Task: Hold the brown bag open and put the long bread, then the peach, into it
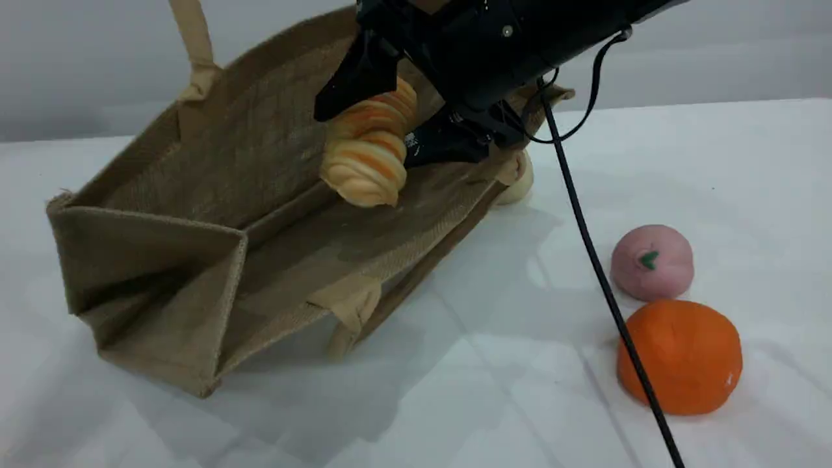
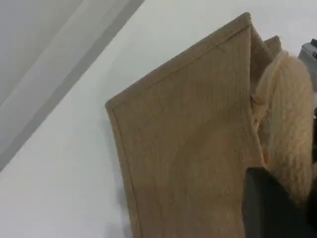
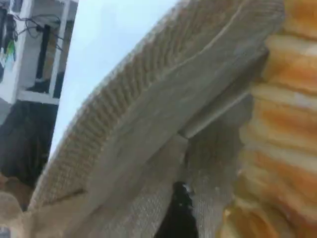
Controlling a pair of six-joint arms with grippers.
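Observation:
The brown bag point(image 1: 195, 195) lies on its side with its mouth facing up and to the front and held wide. Its upper handle point(image 1: 195, 45) runs taut out of the top edge. In the left wrist view the bag's wall point(image 2: 188, 148) fills part of the frame, and a black fingertip point(image 2: 270, 208) of my left gripper sits against the fuzzy beige handle point(image 2: 290, 129), shut on it. My right gripper point(image 1: 364, 138) reaches into the bag's mouth, fingers apart on either side of the long bread point(image 1: 367, 156), which points down onto the lower wall. The bread point(image 3: 282, 124) is close beside the burlap point(image 3: 148, 124). The peach point(image 1: 652, 262) rests on the table to the right.
A larger orange ball point(image 1: 679, 356) sits just in front of the peach. A small pale bun point(image 1: 520, 185) lies against the bag's far right rim. The right arm's black cable point(image 1: 604, 279) hangs across the table between bag and peach. The bag's lower handle point(image 1: 351, 305) lies on the cloth.

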